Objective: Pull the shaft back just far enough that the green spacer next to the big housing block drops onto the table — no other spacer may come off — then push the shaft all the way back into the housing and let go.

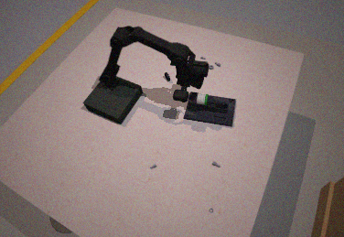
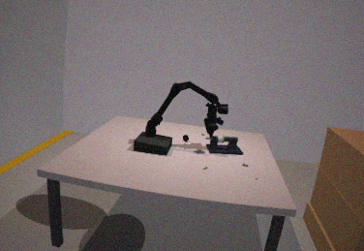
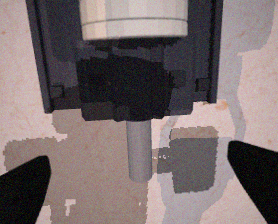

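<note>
A dark fixture with a flat base [image 1: 210,121] [image 2: 226,152] [image 3: 41,65] stands on the table. The green spacer [image 1: 206,99] [image 2: 223,139] sits on the shaft line beside the dark housing block [image 1: 220,105] [image 2: 233,141], with a white spacer [image 1: 200,98] [image 3: 135,12] on its other side. The grey shaft [image 3: 140,132] sticks out of the fixture's near end in the wrist view. My gripper [image 1: 180,95] [image 2: 211,134] [image 3: 141,156] is open, one finger on each side of the shaft end and touching neither side. The green spacer is hidden in the wrist view.
The arm's dark base box [image 1: 107,104] [image 2: 153,144] stands left of the fixture. A small black object [image 1: 167,77] [image 2: 186,138] lies behind the gripper. Small grey parts lie behind the fixture [image 1: 218,64] and in front, such as one grey piece [image 1: 216,164] and another [image 1: 153,166].
</note>
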`<state>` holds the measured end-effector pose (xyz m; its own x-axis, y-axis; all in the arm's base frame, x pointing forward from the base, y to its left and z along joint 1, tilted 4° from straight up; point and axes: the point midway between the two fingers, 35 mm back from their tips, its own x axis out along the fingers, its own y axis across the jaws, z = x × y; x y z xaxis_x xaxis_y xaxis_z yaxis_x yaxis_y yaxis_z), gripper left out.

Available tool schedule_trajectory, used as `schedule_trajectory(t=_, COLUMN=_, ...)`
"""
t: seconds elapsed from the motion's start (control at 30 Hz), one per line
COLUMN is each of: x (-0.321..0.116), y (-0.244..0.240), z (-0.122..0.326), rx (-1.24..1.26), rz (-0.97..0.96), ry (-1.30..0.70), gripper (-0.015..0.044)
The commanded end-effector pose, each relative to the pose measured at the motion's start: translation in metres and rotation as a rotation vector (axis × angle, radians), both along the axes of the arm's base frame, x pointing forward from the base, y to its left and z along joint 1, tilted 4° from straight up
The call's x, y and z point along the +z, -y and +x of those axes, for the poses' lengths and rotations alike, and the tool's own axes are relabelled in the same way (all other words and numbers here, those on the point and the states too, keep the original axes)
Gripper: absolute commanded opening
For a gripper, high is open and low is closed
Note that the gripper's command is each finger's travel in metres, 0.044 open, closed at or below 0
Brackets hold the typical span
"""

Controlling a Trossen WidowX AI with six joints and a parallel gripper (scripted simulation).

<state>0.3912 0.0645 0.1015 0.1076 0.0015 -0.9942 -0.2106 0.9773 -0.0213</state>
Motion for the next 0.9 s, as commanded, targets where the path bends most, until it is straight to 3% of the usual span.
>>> schedule_trajectory(t=0.0, x=-0.009, y=0.001, z=-0.001, rx=-0.006, rz=-0.006, ry=-0.012, gripper=0.044)
schedule_trajectory(t=0.87, x=-0.034, y=0.002, z=0.001, rx=-0.006, rz=-0.006, ry=-0.012, gripper=0.044)
